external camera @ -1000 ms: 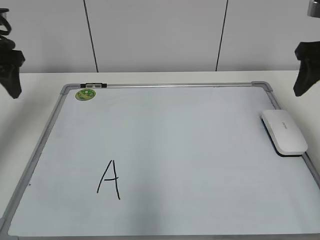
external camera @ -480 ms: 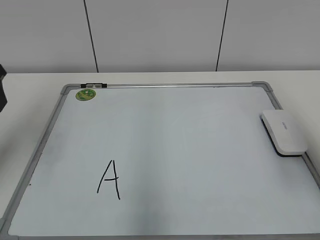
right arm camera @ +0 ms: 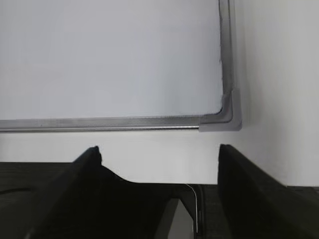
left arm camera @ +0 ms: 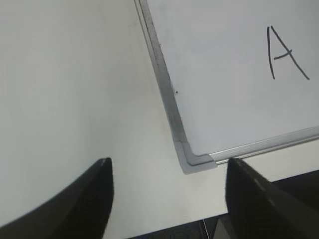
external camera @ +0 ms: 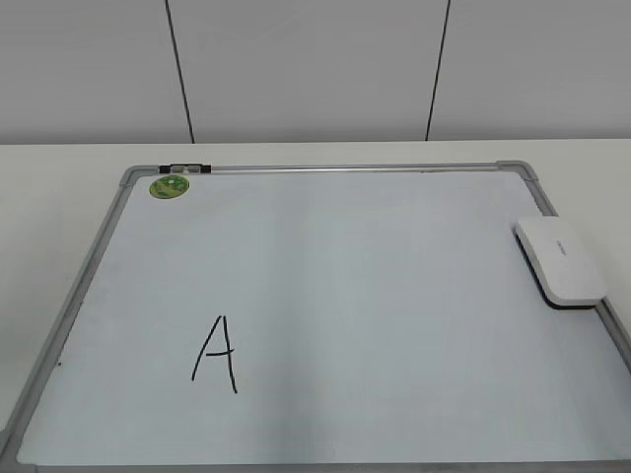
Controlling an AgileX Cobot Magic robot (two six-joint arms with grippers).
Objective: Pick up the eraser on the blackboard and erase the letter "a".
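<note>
The white eraser (external camera: pixel 560 260) lies on the right edge of the whiteboard (external camera: pixel 375 286), a white board with a silver-grey frame. A capital "A" (external camera: pixel 216 353) in black marker is at the board's front left and also shows in the left wrist view (left arm camera: pixel 286 52). No small lowercase "a" is in view. Neither gripper shows in the exterior view. My left gripper (left arm camera: pixel 169 162) is open and empty over the table by the board's front-left corner (left arm camera: pixel 192 162). My right gripper (right arm camera: pixel 159 148) is open and empty by the front-right corner (right arm camera: pixel 229 119).
A round green sticker (external camera: pixel 169 185) and a small black clip (external camera: pixel 184 168) sit at the board's back left. The white table (external camera: pixel 59 197) surrounds the board. Its dark front edge shows below the right gripper (right arm camera: pixel 149 174).
Both grippers hung at the left and right edges of the exterior view a second ago. They have since moved out of that view. The eraser and board have not moved.
</note>
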